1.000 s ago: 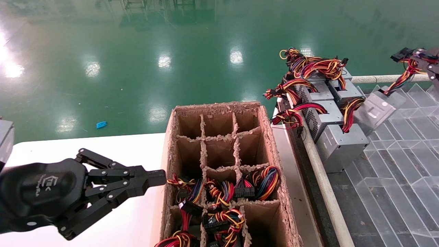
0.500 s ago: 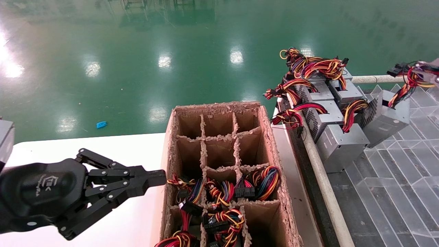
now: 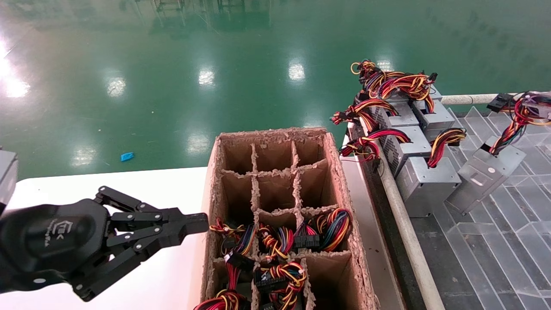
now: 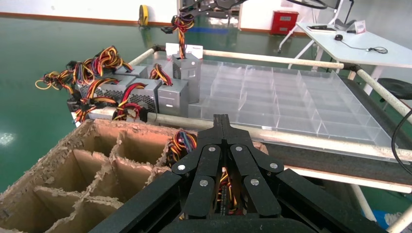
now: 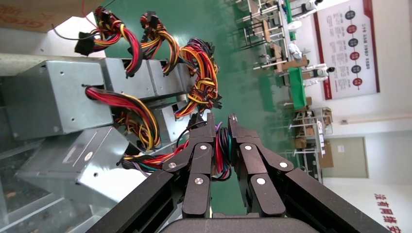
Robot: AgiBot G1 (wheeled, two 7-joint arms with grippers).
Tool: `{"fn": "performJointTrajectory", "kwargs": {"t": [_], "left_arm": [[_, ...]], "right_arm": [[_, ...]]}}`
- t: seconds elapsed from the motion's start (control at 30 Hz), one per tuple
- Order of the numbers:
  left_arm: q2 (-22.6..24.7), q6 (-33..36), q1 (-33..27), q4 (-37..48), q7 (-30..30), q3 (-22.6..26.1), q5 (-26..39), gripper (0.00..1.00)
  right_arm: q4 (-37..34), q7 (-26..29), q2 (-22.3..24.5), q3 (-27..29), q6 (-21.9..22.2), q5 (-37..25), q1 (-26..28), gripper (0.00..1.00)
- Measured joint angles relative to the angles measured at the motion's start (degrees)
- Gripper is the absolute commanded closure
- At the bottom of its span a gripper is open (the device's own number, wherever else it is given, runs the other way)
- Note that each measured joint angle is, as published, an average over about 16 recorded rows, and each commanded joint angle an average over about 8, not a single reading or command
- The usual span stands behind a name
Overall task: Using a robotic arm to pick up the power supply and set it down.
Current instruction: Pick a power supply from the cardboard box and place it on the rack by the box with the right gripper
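The power supply (image 3: 484,174) hangs tilted over the clear divided tray (image 3: 508,241) on the robot's right, just beside the row of other grey power supplies (image 3: 424,183), with one lower corner down at the tray surface; whether it touches cannot be told. It is carried by its wire bundle (image 3: 514,125), which runs up to the right gripper (image 5: 221,124) at the far right edge of the head view, and the right wrist view shows that gripper's jaws clamped on the coloured wires. Nearest the robot, the left gripper (image 3: 196,224) is parked well above the white table (image 3: 163,189), its jaws pressed together, its tip just at the left wall of the brown divided cardboard box (image 3: 333,172). The near compartments of that box hold more wire bundles (image 3: 331,228), while the far compartments show bare cardboard. Beyond the box, the row of supplies lies along the tray's pale rail (image 3: 404,228), their red, yellow and black cables (image 3: 391,84) tangled on top. Farther off spreads the glossy green floor (image 3: 172,64), with a small blue scrap (image 3: 127,156) lying on it.
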Motion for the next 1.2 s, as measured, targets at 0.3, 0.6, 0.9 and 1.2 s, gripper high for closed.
{"fn": "performJointTrajectory", "kwargs": {"t": [0.3, 0.6, 0.9, 1.2], "left_arm": [[0.0, 0.0, 0.0, 0.0, 0.0, 0.0, 0.0, 1.0], [0.0, 0.0, 0.0, 0.0, 0.0, 0.0, 0.0, 1.0], [0.0, 0.0, 0.0, 0.0, 0.0, 0.0, 0.0, 1.0], [0.0, 0.0, 0.0, 0.0, 0.0, 0.0, 0.0, 1.0]], "right_arm": [[0.03, -3.22, -3.99, 0.31, 3.49, 1.09, -0.88, 1.0], [-0.11, -6.09, -8.15, 0.26, 8.45, -0.33, -1.17, 1.0], [-0.27, -5.93, -9.97, -1.38, 17.65, -4.39, -2.41, 1.0], [-0.11, -2.54, -11.19, -4.7, 24.18, -7.73, -2.49, 1.0]]}}
